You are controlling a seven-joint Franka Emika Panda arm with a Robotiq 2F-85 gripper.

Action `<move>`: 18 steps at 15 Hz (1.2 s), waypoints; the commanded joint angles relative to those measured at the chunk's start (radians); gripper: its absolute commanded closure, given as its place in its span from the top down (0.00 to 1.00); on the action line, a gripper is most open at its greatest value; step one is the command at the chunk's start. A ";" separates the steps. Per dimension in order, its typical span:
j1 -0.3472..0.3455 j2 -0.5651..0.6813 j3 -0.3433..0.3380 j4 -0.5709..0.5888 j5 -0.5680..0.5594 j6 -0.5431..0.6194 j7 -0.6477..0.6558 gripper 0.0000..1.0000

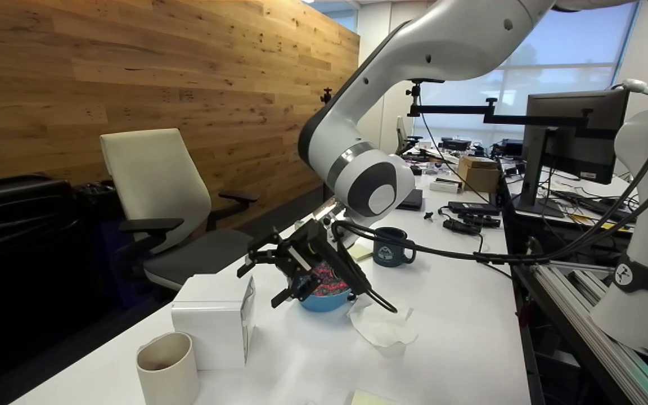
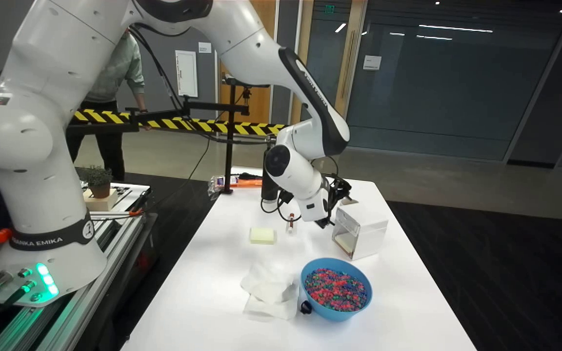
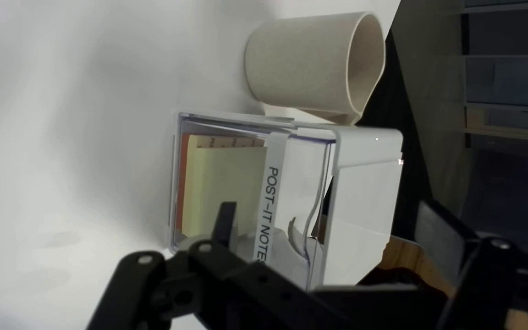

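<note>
My gripper (image 3: pixel 335 227) is open, its two black fingers wide apart with nothing gripped. In the wrist view it faces a white box (image 3: pixel 365 201) with a clear front labelled "POST-IT NOTES". Yellow sticky notes (image 3: pixel 227 183) and an orange layer show inside. One finger (image 3: pixel 225 222) overlaps the clear front in that view; whether it touches cannot be told. A beige cup (image 3: pixel 300 64) is beside the box. In an exterior view the gripper (image 1: pixel 262 284) hangs tilted beside the box (image 1: pixel 211 326), with the cup (image 1: pixel 169 371) nearer the camera.
A blue bowl (image 2: pixel 335 314) of coloured beads stands near a crumpled white tissue (image 2: pixel 271 292) and a small black object (image 2: pixel 305 307). A pale yellow pad (image 2: pixel 262 236) and a marker (image 2: pixel 291 224) lie on the table. A dark mug (image 1: pixel 390 251) stands behind the gripper.
</note>
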 commanded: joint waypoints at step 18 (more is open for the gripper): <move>-0.005 0.046 0.000 0.015 -0.020 0.012 0.021 1.00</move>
